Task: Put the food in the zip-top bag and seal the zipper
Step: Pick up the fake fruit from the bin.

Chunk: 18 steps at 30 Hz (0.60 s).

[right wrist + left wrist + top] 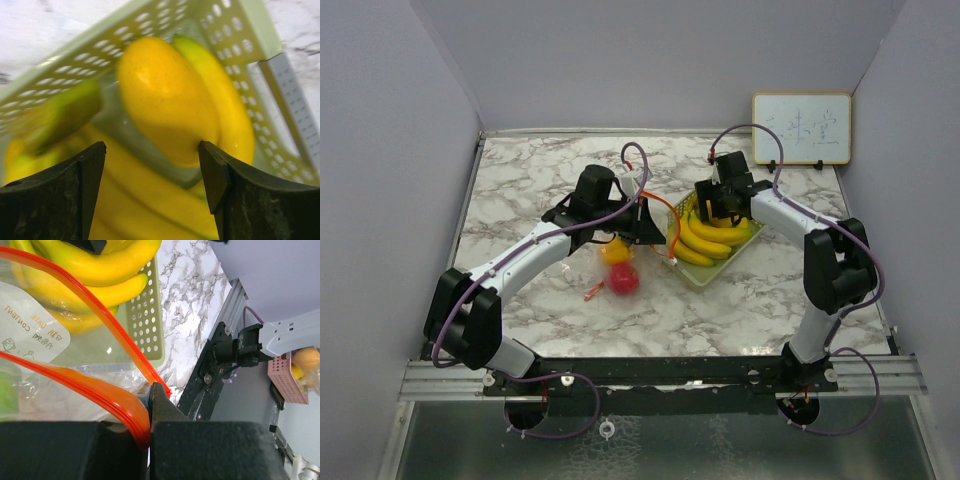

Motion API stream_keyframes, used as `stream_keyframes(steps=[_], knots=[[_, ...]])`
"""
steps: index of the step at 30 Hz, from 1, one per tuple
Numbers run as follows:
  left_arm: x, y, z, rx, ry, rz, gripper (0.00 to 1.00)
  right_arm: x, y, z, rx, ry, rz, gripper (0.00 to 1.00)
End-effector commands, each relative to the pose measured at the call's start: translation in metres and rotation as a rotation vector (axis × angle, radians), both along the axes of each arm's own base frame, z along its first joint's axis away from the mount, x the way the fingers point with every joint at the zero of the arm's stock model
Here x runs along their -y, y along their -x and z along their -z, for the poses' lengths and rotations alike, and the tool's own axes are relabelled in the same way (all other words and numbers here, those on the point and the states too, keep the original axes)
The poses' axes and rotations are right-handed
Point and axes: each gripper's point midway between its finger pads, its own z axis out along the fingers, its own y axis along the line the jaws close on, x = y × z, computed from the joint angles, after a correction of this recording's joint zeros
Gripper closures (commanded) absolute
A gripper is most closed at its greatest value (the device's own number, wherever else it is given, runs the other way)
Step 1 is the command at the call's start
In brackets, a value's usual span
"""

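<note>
The clear zip-top bag (605, 268) with an orange zipper rim (95, 305) lies on the marble. An orange fruit (615, 252) and a red-pink fruit (623, 280) show inside it. My left gripper (645, 222) is shut on the zipper rim, which is pinched between its fingers (165, 410), and holds the mouth open toward the tray. Several yellow bananas (705, 240) lie in the pale green mesh tray (752, 236). My right gripper (716, 205) is open just above the bananas (165, 100), with nothing between its fingertips (95, 160).
A whiteboard (801, 128) leans on the back wall at right. Grey walls close in three sides. The tray wall (147, 315) stands right beside the bag mouth. A pink basket (287, 380) with fruit sits off the table.
</note>
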Motion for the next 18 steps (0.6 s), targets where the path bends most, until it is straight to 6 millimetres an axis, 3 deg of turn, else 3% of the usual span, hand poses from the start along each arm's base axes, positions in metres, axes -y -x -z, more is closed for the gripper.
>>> stream_keyframes(steps=[1, 7, 10, 14, 18], knots=[[0.002, 0.009, -0.016, 0.044, 0.044, 0.036, 1.0, 0.01, -0.026, 0.008, 0.076, 0.062, 0.024, 0.19], [0.003, 0.007, -0.015, 0.043, 0.042, 0.043, 1.0, 0.009, -0.024, 0.054, 0.004, 0.082, 0.019, 0.18], [0.004, 0.006, -0.015, 0.041, 0.041, 0.043, 1.0, 0.009, -0.02, 0.06, -0.001, 0.074, 0.029, 0.25], [0.004, 0.005, -0.014, 0.037, 0.037, 0.044, 1.0, 0.016, -0.023, 0.029, 0.074, 0.074, 0.065, 0.37], [0.006, 0.004, -0.014, 0.036, 0.038, 0.047, 1.0, 0.016, -0.022, -0.026, 0.173, 0.025, 0.074, 0.45]])
